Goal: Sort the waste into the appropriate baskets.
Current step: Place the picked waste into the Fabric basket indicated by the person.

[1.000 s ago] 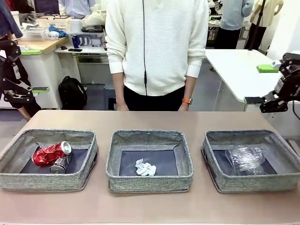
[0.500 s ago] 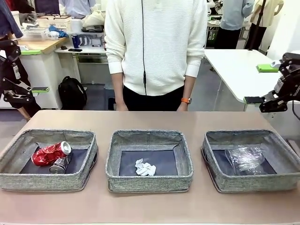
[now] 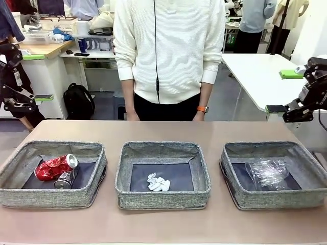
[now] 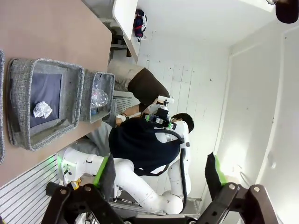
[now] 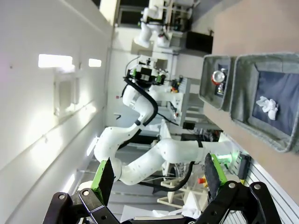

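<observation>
Sitting in a row on the brown table (image 3: 163,224) are three grey woven baskets. The left basket (image 3: 51,196) holds a crushed red can (image 3: 55,166) with a dark can (image 3: 65,179) touching it just in front. The middle basket (image 3: 162,196) holds a white paper wad (image 3: 158,182) near its front wall. The right basket (image 3: 273,196) holds crumpled clear plastic (image 3: 266,172); through the glare it may be a cup, a bottle, or both, and I cannot tell which.

A person (image 3: 168,51) in a white ribbed sweater stands at the far edge of the table, arms down at the sides, an orange watch (image 3: 204,109) on one wrist. Both of the person's hands are below the table edge, so I cannot tell whether they are clenched or loose.

At the left edge of the front view, part of the left arm (image 3: 14,84) is raised well above the table. At the right edge, part of the right arm (image 3: 309,94) is likewise up and clear of the baskets.

From the left wrist, the left gripper (image 4: 159,179) has its fingers spread wide with nothing between them, aimed out over the room, the middle and right baskets well off to one side. From the right wrist, the right gripper (image 5: 156,177) is spread the same way and bare, with the left and middle baskets far off at the frame's edge.
</observation>
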`<state>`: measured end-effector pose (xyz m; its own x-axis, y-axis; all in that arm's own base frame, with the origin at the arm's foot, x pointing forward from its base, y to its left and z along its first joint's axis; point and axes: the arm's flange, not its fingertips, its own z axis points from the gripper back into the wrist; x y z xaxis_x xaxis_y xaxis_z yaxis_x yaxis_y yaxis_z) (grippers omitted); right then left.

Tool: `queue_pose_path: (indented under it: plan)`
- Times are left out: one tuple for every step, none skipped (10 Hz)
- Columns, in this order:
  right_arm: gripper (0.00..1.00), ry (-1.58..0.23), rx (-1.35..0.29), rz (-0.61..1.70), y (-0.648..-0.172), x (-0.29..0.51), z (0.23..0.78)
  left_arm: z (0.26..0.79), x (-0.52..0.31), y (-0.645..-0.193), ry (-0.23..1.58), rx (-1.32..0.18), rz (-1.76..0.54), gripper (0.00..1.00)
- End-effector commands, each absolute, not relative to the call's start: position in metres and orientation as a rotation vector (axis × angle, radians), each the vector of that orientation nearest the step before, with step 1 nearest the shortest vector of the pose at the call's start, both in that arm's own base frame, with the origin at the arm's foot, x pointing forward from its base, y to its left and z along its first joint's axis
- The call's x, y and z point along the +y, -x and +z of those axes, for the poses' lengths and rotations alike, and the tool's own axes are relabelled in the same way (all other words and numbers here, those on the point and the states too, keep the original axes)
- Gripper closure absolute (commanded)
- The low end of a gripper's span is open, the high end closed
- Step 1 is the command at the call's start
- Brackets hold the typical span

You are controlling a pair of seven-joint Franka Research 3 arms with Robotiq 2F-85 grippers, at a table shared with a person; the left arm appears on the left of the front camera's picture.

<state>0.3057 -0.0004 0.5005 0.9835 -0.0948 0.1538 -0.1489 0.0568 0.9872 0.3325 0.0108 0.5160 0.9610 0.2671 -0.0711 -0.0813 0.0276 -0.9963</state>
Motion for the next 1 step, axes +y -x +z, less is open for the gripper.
queue_pose_path:
  plan:
    - [0.0,-1.535,-0.214,0.048,-0.306,0.0004,0.5038,0.5152,0.0137,-0.3286,1.526,-0.14,0.258,0.0]
